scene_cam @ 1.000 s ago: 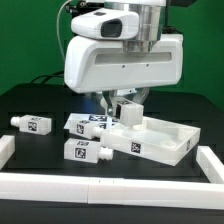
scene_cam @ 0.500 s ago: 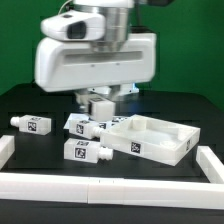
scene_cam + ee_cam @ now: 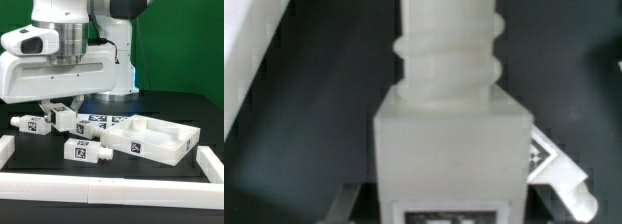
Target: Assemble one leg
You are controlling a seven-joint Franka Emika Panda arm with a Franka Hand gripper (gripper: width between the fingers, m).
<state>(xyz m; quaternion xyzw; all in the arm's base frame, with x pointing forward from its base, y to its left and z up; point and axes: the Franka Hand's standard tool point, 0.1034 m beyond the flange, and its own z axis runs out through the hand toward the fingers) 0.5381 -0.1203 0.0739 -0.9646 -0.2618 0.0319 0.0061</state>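
The black tabletop (image 3: pixel 190 112) sits before a green wall (image 3: pixel 185 40), with white rails (image 3: pixel 110 186) along its near edge and sides. My fingers (image 3: pixel 60 111) are closed on the leg (image 3: pixel 62 118), low at the left. It is between the left loose leg (image 3: pixel 32 124) and the far loose leg (image 3: pixel 95 122). The near loose leg (image 3: pixel 85 151) lies in front, and the white tray (image 3: pixel 165 140) is to the right. My housing (image 3: pixel 60 70) hides the far left. The leg is clear of the tabletop. In the wrist view it is blurred, its marker tag (image 3: pixel 446 215) cut off.
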